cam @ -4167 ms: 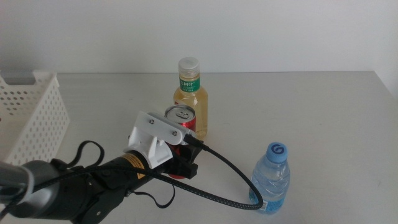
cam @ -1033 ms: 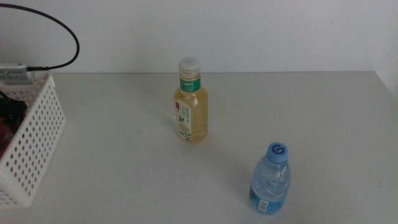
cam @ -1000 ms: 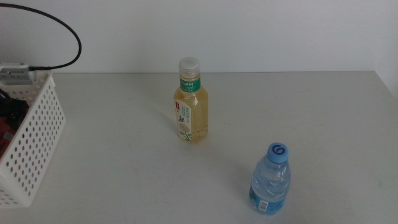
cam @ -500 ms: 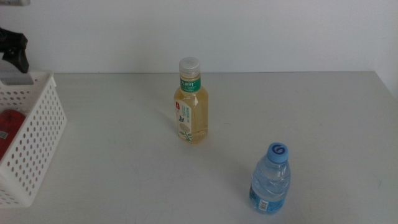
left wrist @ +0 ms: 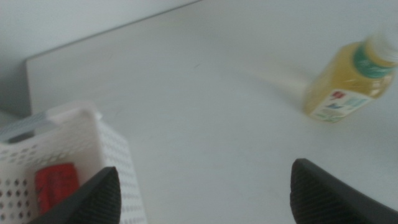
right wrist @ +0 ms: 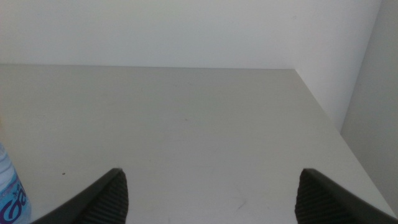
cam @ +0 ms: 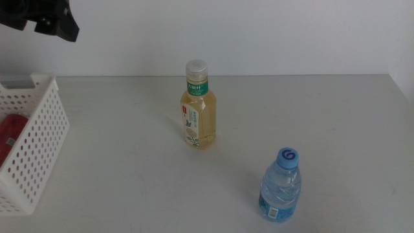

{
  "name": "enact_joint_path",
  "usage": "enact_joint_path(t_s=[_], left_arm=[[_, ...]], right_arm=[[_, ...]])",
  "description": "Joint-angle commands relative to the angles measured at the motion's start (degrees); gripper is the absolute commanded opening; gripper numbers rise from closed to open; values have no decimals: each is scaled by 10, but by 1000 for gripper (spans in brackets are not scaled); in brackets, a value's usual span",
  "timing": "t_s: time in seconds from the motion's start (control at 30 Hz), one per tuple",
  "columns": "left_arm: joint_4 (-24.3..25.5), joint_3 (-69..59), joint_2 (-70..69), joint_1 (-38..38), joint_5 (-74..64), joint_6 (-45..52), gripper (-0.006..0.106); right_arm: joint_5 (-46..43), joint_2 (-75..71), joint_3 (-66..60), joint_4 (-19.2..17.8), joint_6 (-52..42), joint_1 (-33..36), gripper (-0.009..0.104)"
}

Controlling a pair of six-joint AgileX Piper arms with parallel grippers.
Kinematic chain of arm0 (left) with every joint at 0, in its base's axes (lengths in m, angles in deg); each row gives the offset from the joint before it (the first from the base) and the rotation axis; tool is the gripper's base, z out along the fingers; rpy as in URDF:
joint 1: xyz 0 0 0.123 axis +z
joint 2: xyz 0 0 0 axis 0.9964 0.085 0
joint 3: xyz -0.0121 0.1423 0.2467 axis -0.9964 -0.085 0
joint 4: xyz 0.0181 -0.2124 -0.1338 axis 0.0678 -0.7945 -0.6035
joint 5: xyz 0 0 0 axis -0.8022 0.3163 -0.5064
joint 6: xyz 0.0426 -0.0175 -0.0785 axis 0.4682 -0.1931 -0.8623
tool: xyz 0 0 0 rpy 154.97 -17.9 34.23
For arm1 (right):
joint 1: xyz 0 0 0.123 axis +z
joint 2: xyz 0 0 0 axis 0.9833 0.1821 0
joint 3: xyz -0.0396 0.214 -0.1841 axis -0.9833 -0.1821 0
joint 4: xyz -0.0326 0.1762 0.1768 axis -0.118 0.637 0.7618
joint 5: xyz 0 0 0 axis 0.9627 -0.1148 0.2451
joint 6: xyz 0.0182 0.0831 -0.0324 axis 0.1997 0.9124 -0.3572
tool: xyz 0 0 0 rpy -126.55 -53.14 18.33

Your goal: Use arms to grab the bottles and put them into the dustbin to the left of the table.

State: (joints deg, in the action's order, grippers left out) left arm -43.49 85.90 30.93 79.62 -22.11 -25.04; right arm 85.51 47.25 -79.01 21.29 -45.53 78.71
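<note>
The red soda can (cam: 11, 133) lies inside the white perforated dustbin (cam: 40, 145) at the table's left edge; it shows there in the left wrist view too (left wrist: 56, 185). High above the dustbin hangs my left gripper (cam: 55, 24), open and empty. A pale-yellow tea bottle (cam: 198, 107) with a white cap stands upright mid-table, also in the left wrist view (left wrist: 345, 93). The clear water bottle (cam: 281, 186) with a blue cap stands near the front right. My right gripper (right wrist: 205, 186) is open over bare tabletop, the water bottle (right wrist: 9, 193) at the picture's edge.
The off-white table (cam: 310, 123) runs back to a plain white wall. Its right edge (right wrist: 336, 130) shows in the right wrist view. The dustbin's rim (left wrist: 59, 121) stands taller than the tabletop beside it.
My left gripper carried the red can from beside the tea bottle to the dustbin, let it go there, and has risen up and rightward out of the basket. Both bottles have stayed put.
</note>
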Motion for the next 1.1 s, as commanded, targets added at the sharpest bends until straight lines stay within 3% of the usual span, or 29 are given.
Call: enact_joint_path(t_s=[0.0,0.37,0.57,0.77,1.07], left_arm=[[-1,-58,-69,-29,97,-2,92],[1,-521,-317,-135,531,-54,92],[26,-690,-404,-141,651,-137,92],[79,-746,-432,-141,653,-171,92],[78,-747,-430,-141,654,-172,92]], right_arm=[[-42,-13,6,-4,-3,-3,71],[-42,-13,6,-4,-3,-3,71],[-42,-13,6,-4,-3,-3,71],[-42,-13,6,-4,-3,-3,71],[-42,-13,6,-4,-3,-3,71]])
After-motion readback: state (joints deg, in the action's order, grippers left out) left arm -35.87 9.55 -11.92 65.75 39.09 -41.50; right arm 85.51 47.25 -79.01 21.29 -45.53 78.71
